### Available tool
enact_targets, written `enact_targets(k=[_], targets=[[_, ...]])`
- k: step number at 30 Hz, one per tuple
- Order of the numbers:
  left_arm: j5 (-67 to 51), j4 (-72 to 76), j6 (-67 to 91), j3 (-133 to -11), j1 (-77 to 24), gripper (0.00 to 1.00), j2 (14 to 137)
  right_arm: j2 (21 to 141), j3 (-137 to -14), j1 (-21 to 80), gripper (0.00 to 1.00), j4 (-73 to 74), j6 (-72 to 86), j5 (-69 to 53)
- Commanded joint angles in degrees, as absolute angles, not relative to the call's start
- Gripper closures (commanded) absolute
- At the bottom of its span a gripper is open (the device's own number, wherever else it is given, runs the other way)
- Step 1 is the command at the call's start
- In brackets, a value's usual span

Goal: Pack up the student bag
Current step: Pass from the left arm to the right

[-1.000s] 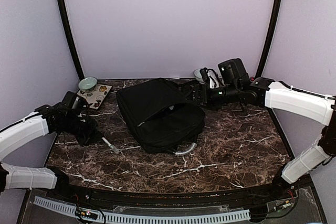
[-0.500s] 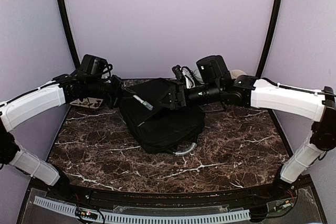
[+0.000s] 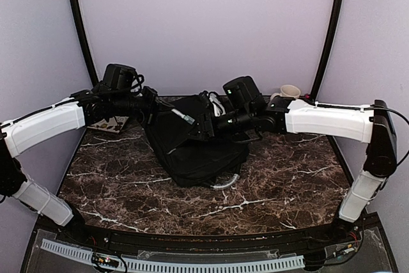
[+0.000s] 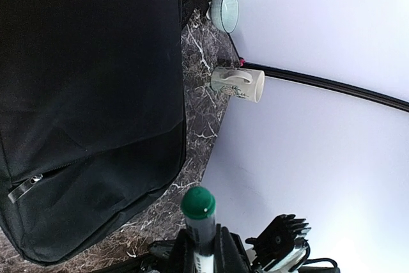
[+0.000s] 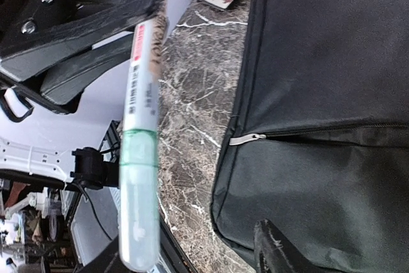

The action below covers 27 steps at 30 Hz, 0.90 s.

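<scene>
Left gripper [image 3: 163,108] pinches marker [image 3: 183,117] above student bag [image 3: 204,151] rear-left corner; marker axis points at right gripper [image 3: 196,131], nearer bag zipper [image 5: 246,139] (spread: we cannot tell).

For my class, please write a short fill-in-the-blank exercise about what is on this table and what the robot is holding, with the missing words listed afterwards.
1. The left hand holds a pen with a ___ cap.
2. The pen is held above the black ___ in the middle of the table.
3. The mug stands near the back ___ corner of the table.
4. The table top has a dark ___ pattern.
Missing words: green; bag; right; marble.
</scene>
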State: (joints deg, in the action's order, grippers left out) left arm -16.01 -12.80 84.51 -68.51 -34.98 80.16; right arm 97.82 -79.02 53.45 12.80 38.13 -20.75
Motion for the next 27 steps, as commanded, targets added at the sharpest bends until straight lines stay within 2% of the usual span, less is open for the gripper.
enact_targets(k=[1, 8, 11, 18, 27], targets=[[-15.39, -10.19, 84.83, -68.55, -34.89, 1.0, 78.84, 97.59, -80.37, 52.71, 0.45, 5.51, 39.77, -25.1], [-15.48, -9.82, 84.58, -68.25, -34.89, 1.0, 78.44, 94.84, -74.46, 50.16, 0.44, -6.54, 46.66, -28.18], [-15.45, -9.51, 84.3, -67.99, -34.93, 1.0, 78.14, 94.44, -73.03, 49.54, 0.52, -8.19, 48.47, -28.27], [-16.43, -9.08, 84.11, -67.74, -34.94, 1.0, 78.35, 95.21, -73.22, 48.88, 0.59, -9.61, 50.43, -28.5], [-17.16, -8.77, 83.8, -67.79, -34.89, 1.0, 78.97, 96.53, -73.9, 48.69, 0.84, -11.17, 51.19, -29.97]])
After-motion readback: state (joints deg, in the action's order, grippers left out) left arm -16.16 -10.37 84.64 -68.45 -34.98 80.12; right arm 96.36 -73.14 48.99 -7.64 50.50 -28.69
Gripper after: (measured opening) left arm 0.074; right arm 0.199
